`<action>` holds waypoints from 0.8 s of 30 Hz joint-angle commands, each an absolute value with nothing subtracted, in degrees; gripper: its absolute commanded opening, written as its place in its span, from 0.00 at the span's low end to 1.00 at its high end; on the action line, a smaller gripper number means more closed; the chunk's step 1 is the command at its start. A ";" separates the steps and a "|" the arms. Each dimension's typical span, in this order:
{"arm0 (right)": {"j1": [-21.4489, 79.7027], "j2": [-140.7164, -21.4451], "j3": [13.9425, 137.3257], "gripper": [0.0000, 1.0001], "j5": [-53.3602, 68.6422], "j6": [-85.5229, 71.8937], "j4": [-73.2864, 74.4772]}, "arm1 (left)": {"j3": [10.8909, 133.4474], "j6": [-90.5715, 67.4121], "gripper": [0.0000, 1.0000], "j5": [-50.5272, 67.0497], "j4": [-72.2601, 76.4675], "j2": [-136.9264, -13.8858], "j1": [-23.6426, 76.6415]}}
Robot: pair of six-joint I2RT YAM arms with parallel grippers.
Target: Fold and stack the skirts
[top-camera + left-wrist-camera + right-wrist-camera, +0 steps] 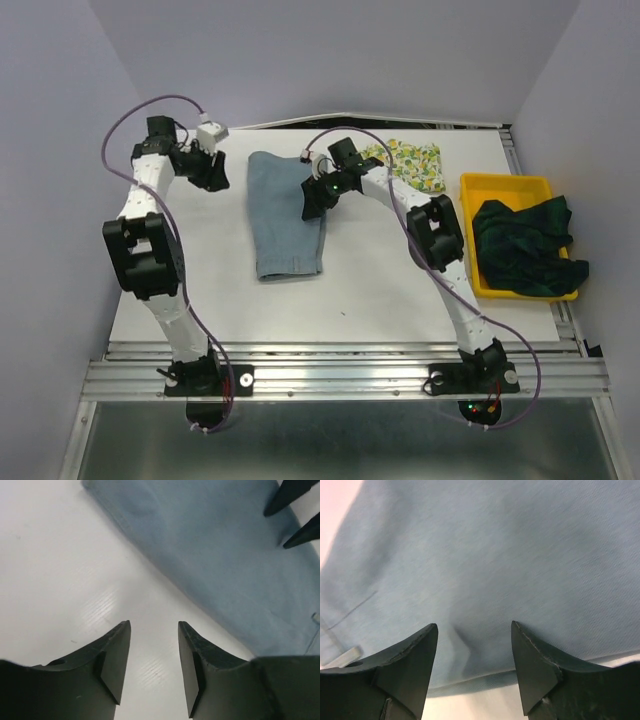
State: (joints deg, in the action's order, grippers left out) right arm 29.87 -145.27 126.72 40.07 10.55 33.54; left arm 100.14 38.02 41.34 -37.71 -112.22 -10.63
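1. The light blue skirt [285, 220] lies flat on the middle of the tabletop [180, 300]. The lemon-print skirt [412, 165] lies farther back, and the plaid skirt [525, 250] is bunched in the yellow tray [505, 182].
2. We judge the cloth light and limp, best pinched at a corner or along an edge.
3. The left fingers [116, 650] are spread over bare tabletop just beside the blue skirt's edge, holding nothing.
4. The right fingers [415, 655] are spread above the blue skirt near its edge, pinching nothing.
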 commanded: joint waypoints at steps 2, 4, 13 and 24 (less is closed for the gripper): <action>28.92 -136.93 120.86 0.65 51.06 0.81 33.58 | 80.68 59.65 0.58 30.26 -40.08 -93.25 2.69; 28.92 -135.27 117.27 0.64 56.41 -4.78 32.18 | 69.38 66.84 0.65 24.29 -37.71 -83.79 8.49; 32.26 -134.73 107.40 0.63 58.98 -7.12 25.49 | 43.52 59.52 0.78 7.31 -20.06 -65.66 29.43; 32.26 -140.09 109.34 0.63 53.00 -0.70 28.91 | 32.79 52.30 0.78 -3.86 -1.43 -74.34 36.56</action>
State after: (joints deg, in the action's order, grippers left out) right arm 32.53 -138.32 107.53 56.29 -4.16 27.86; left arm 34.22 55.37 1.52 -11.57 -71.07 36.29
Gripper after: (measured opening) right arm 0.631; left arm 0.782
